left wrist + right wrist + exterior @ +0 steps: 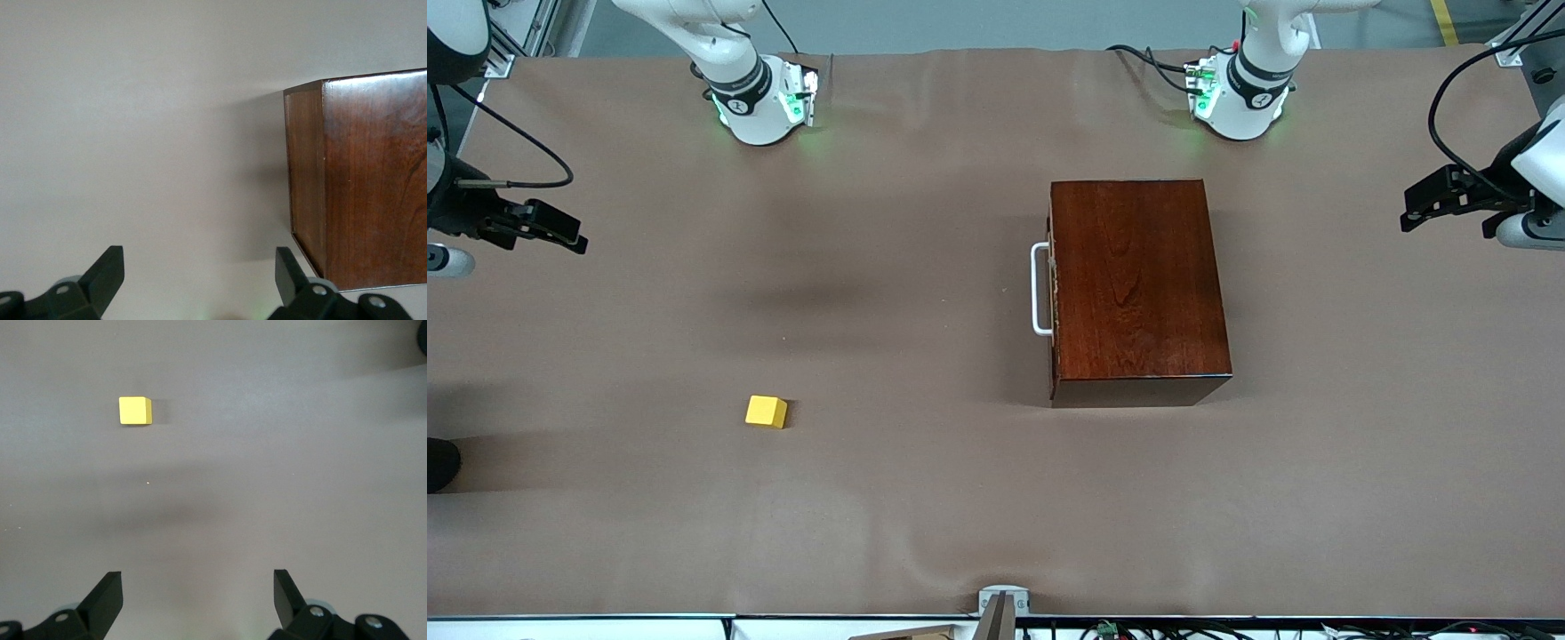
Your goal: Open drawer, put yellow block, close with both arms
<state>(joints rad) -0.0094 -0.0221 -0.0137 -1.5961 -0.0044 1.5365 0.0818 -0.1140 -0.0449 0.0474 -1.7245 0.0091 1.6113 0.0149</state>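
Nothing has been started: the drawer (1051, 289) is shut in the box (1138, 284). The block (767, 412) lies nearer the camera, toward the right arm's end. The left gripper (1432, 203) and right gripper (551, 233), both spread and empty, are held over the table's 2 ends. The handle (1040, 289) must be grasped first.

White arms (738, 80), green-lit bases

drawer (1040, 289) shut | yellow block (766, 412) on table (925, 498), well apart

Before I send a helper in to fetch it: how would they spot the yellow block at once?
Start at the dark reddish-brown wooden box with the white handle. From that handle, look toward the right arm's end of the table and nearer the front camera. The yellow block sits alone on the brown cloth, small, bright and cube-shaped.
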